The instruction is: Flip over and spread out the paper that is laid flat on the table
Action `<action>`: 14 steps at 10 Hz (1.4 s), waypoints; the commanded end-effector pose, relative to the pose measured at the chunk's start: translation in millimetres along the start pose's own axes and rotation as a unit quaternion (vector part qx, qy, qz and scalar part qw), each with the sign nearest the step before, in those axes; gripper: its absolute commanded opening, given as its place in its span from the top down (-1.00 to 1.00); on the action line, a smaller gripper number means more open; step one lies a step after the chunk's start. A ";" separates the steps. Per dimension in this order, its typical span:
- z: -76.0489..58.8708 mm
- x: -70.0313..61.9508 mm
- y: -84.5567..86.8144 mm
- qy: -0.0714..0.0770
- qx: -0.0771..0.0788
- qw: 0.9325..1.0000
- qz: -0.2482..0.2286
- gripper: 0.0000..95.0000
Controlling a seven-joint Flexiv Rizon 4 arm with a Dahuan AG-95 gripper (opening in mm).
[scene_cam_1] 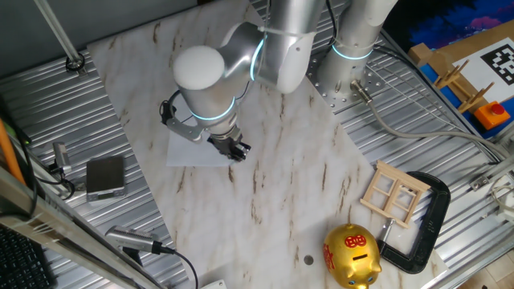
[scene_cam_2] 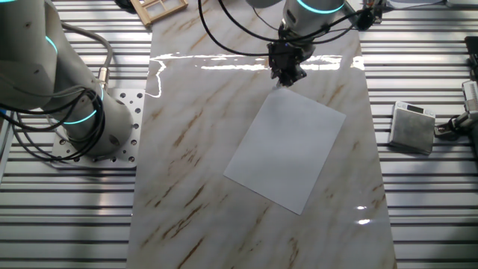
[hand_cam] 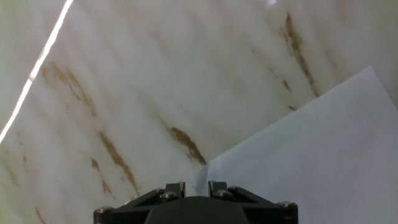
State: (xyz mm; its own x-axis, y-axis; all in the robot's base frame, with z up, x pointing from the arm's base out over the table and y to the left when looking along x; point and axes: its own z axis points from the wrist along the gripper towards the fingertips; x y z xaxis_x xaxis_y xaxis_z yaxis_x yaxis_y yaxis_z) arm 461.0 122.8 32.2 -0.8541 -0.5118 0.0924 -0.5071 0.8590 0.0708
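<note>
The white paper [scene_cam_2: 287, 149] lies flat on the marble table [scene_cam_2: 194, 149]. It also shows in the hand view [hand_cam: 311, 155], and in one fixed view [scene_cam_1: 189, 148] the arm partly hides it. My gripper [scene_cam_2: 285, 77] is down at the sheet's far corner. In the hand view my gripper [hand_cam: 196, 185] has its jaws nearly together, with the paper's corner between them. In one fixed view the gripper [scene_cam_1: 237, 150] sits at the sheet's right edge. The rest of the sheet rests on the table [scene_cam_1: 281, 177].
A small grey box [scene_cam_2: 412, 127] sits on the ribbed metal beside the table; it shows in both fixed views [scene_cam_1: 106, 177]. A gold piggy bank [scene_cam_1: 351, 255], a wooden frame [scene_cam_1: 393, 193] and a black clamp [scene_cam_1: 426, 225] stand at one table end. A second arm's base [scene_cam_2: 75, 112] stands at the side.
</note>
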 end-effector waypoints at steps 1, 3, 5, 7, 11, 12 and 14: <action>0.6 -0.2 -1.0 0.004 0.008 1.000 0.003 0.60; 2.7 -0.8 -1.3 0.008 0.017 1.000 0.006 0.20; 4.9 -1.5 -1.6 0.009 0.021 1.000 0.006 0.20; 8.5 -2.7 -2.0 0.009 0.025 1.000 0.007 0.20; 13.0 -5.9 -1.9 0.009 0.030 0.999 0.008 0.20; 13.7 -6.8 -1.8 0.010 0.031 0.999 0.009 0.20; 15.2 -8.4 -2.0 0.010 0.034 0.999 0.008 0.20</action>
State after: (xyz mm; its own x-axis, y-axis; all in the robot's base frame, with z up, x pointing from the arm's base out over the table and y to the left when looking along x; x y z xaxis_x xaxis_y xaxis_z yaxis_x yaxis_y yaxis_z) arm 468.0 125.6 15.2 -0.8601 -0.4973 0.1133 -0.5005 0.8658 0.0009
